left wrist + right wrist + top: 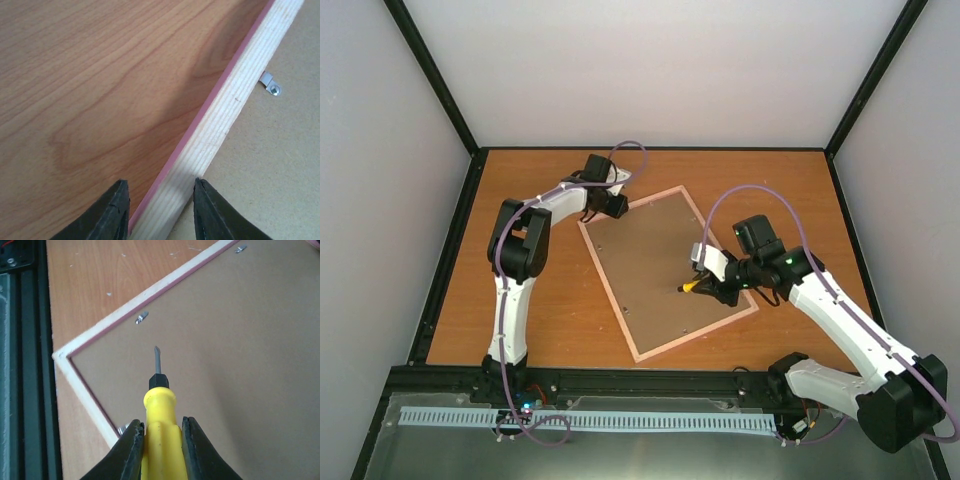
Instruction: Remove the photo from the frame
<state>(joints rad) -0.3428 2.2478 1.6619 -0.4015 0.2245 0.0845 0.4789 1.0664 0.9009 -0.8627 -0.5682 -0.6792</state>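
The frame lies face down on the table with its brown backing board up. The photo is hidden under the board. My left gripper is at the frame's far left corner. In the left wrist view it is part open across the pale wooden rail, one finger on each side. My right gripper hovers over the board's right part, shut on a yellow-handled screwdriver. The screwdriver's tip points at the board near a metal clip.
Small metal retaining clips sit along the board's edge. The black rail of the cell runs along the table's near edge. Grey walls and black posts enclose the table.
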